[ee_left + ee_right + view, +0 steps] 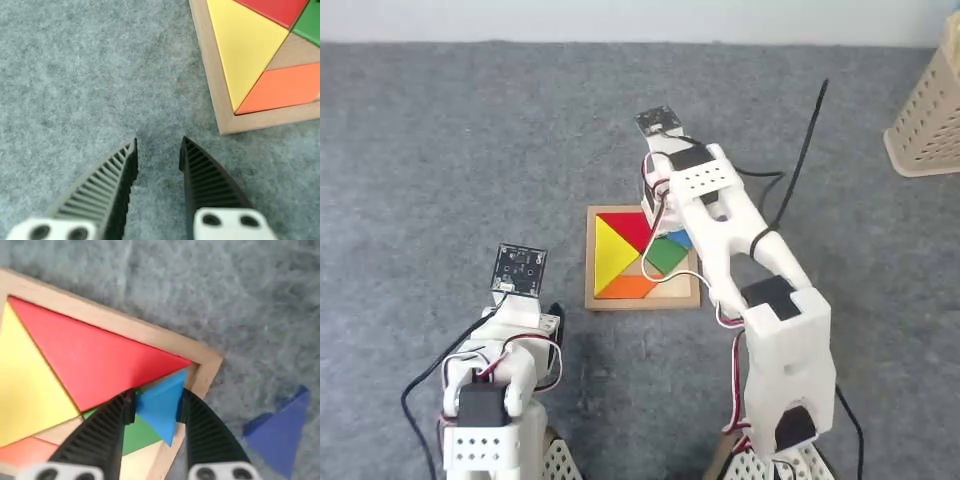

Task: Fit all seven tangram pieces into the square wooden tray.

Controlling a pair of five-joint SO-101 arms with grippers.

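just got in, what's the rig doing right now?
Tangram in progress. The right gripper holds a light blue triangle over a corner of the wooden tray, beside the red triangle. The yellow triangle, green piece and orange piece already sit in the tray. A dark blue piece lies on the grey carpet outside it. The left gripper is open over bare carpet near the tray.

My right gripper [156,397] holds a small triangle [161,412] over the tray's [591,260] far-right corner; left gripper [159,145] beside its near-left corner.
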